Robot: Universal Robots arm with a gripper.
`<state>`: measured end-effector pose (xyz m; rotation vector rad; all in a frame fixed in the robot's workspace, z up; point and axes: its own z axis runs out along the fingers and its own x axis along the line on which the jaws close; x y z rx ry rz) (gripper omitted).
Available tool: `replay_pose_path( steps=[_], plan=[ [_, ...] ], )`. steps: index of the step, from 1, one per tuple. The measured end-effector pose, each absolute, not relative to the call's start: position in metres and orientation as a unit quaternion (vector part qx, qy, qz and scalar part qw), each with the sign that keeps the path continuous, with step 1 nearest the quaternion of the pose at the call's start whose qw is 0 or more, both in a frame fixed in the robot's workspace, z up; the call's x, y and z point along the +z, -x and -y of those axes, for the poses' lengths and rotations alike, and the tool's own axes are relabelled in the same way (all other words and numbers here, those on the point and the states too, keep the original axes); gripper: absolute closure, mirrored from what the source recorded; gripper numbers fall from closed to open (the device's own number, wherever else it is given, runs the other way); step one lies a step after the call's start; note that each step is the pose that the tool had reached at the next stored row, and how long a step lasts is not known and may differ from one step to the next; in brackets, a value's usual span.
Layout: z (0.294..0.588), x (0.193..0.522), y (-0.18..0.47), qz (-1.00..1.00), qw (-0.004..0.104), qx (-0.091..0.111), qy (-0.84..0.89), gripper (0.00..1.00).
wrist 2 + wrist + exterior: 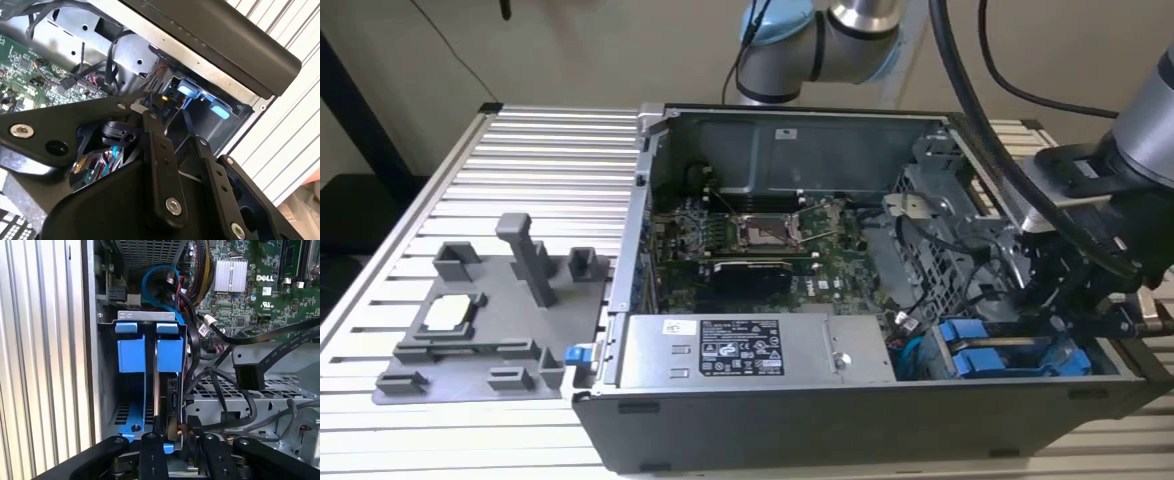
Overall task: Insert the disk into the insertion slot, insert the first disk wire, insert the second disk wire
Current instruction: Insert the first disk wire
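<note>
The claw [177,434] hangs low over the drive cage [107,390] at the corner of the open computer case [761,425], on the exterior view's right. Whether it is spread or pinching something I cannot tell. Just beneath it the disk [172,395] stands on edge inside the cage, in the bay nearer the motherboard [280,300], with its blue carrier [170,354] up at the cage rim. The cage holds two blue carriers side by side (the other carrier [131,354] sits next to the case's outer wall). Room is tight: sheet metal stands on one side, a tangle of black cables [225,390] crowds the other, and one blue cable [147,285] loops beyond the rim. Outside the wall lies the slatted table [45,365]. In the exterior view one power-supply box [740,350] lies along the case's near edge. One grey fixture [480,320] rests on the table beside the case, on the exterior view's left.
</note>
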<state>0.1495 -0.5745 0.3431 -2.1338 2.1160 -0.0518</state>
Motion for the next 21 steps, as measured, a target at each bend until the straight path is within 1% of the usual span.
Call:
replay_pose_path(
  steps=[21],
  plan=[
    [0.574,0.388,-0.149,-0.703,0.057,-0.020,0.709,0.67]
  ],
)
